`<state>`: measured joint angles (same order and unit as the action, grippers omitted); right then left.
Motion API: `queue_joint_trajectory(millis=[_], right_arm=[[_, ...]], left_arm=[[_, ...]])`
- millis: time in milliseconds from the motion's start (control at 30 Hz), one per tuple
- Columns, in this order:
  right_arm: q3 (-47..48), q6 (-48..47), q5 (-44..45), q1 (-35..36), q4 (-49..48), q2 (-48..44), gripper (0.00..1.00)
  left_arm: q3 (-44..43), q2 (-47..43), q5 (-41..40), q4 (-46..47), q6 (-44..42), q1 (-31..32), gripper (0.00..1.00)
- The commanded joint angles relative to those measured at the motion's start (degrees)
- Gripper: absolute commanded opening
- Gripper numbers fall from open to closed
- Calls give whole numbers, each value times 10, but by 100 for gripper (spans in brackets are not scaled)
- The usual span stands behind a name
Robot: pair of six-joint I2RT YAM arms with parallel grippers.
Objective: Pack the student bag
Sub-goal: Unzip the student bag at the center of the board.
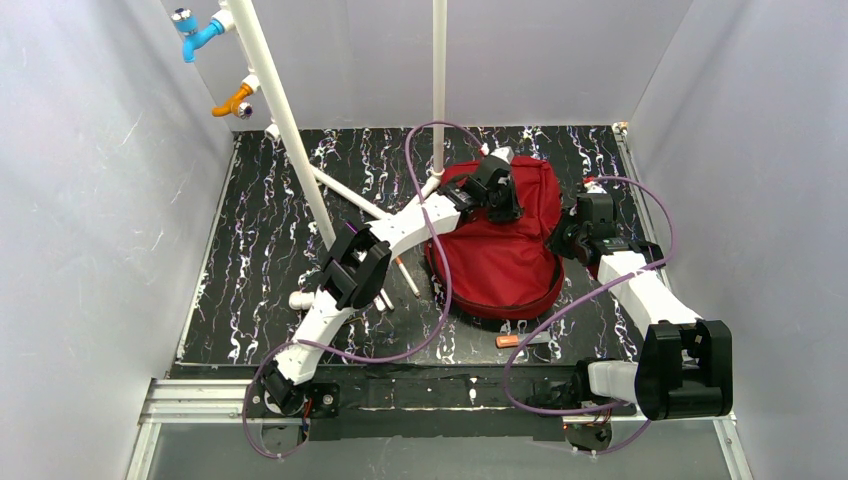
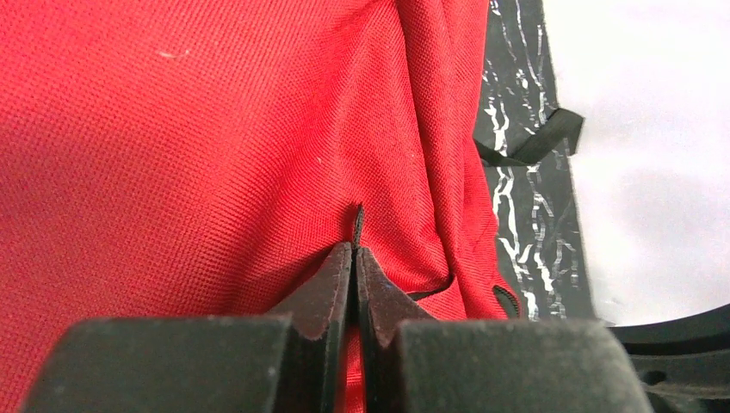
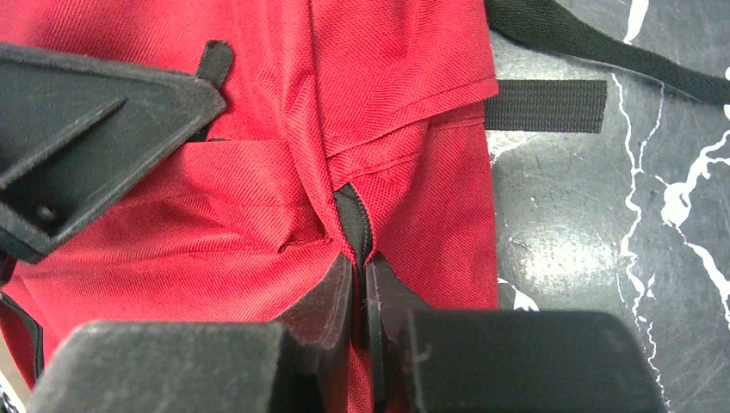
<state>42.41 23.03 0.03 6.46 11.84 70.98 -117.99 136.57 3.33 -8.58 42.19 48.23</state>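
The student bag (image 1: pixel 500 262), a dark-red fabric backpack, lies on the right half of the black marbled table. My left gripper (image 1: pixel 497 197) sits on the bag's far upper part. In the left wrist view it (image 2: pixel 354 251) is shut on a thin dark zip tab that sticks up from the red fabric (image 2: pixel 215 146). My right gripper (image 1: pixel 574 236) is at the bag's right edge. In the right wrist view it (image 3: pixel 360 262) is shut on the dark zip seam of the bag (image 3: pixel 258 189). The left gripper's body (image 3: pixel 86 138) shows there at upper left.
An orange marker (image 1: pixel 520 340) lies in front of the bag and a pale pen (image 1: pixel 408 277) lies to its left, by the left arm. White pipes (image 1: pixel 285 120) with a blue (image 1: pixel 195 30) and an orange tap (image 1: pixel 235 100) stand at back left. Black straps (image 3: pixel 547 105) lie right of the bag.
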Motion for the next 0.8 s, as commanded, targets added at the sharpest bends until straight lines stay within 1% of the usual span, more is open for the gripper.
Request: queue_joint_trajectory(millis=[0, 67, 100, 200, 300, 367, 467, 533, 633, 733, 767], right_arm=[[-14, 61, 28, -11, -10, 1, 1], [-25, 96, 23, -35, -12, 4, 1], [-29, 108, 22, -45, -12, 6, 1], [-32, 131, 49, -72, 13, 8, 1], [-48, 148, 58, -107, 22, -5, 1], [-58, 157, 60, -123, 20, -19, 1], [-59, 162, 65, -129, 24, -28, 1], [-60, 151, 52, -129, 8, -25, 1], [-44, 91, -11, -129, -16, -11, 1], [6, 35, -16, -112, 23, -11, 2], [27, 20, 4, -99, 48, -12, 17]], left_arm=[[-4, -42, -95, -62, -114, 4, 0], [26, -83, -159, -59, -156, 3, 0], [52, -109, -182, -42, -178, 2, 0], [128, -177, -222, 13, -227, -10, 0], [183, -225, -259, 36, -258, -27, 0], [226, -255, -266, 51, -268, -40, 0], [294, -292, -268, 63, -266, -57, 0], [344, -316, -262, 76, -260, -68, 0], [361, -327, -219, 68, -253, -80, 0], [361, -328, -163, 61, -250, -83, 0], [356, -325, -137, 56, -242, -85, 0]])
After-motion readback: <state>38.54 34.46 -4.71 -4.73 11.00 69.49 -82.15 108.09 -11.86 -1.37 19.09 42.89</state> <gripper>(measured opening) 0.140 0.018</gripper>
